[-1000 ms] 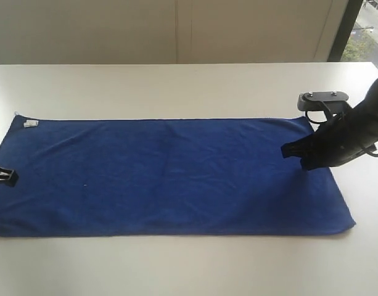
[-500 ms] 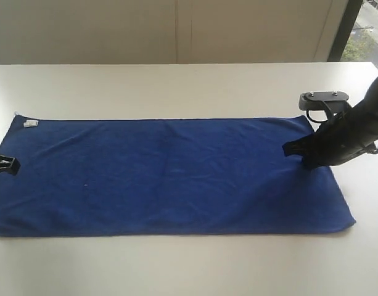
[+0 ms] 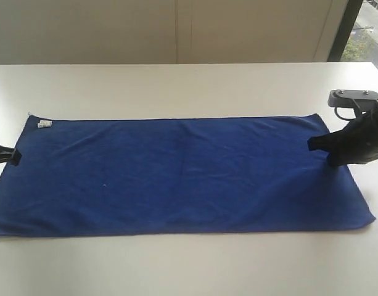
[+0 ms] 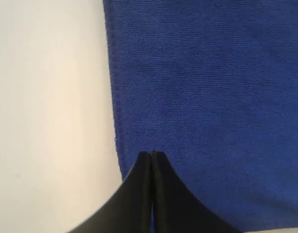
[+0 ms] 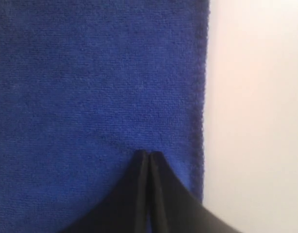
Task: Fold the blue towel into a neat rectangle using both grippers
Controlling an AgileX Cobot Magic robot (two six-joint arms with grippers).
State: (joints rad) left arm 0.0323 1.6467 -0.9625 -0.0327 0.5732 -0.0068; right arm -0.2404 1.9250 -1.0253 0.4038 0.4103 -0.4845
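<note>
The blue towel (image 3: 182, 176) lies flat and spread out lengthwise on the white table (image 3: 176, 86), its small white label (image 3: 45, 124) at the far left corner. My left gripper (image 3: 15, 156) is shut, and its tips hover above the towel's left short edge. In the left wrist view the closed jaws (image 4: 152, 153) hover above the blue towel (image 4: 207, 87) just inside its hem. My right gripper (image 3: 312, 143) is shut too, over the towel's right end. The right wrist view has the closed tips (image 5: 149, 153) on the blue towel (image 5: 90, 73) close to its edge. No cloth shows between either pair of jaws.
A pale wall runs behind the table, with a window strip (image 3: 364, 31) at the far right. The right arm's grey bracket (image 3: 354, 95) hangs above the table beside the towel's far right corner. Bare tabletop surrounds the towel.
The whole towel has slid to the right on the table. The right gripper moved right with it, and the left gripper's tips moved slightly right and up at the left edge.
</note>
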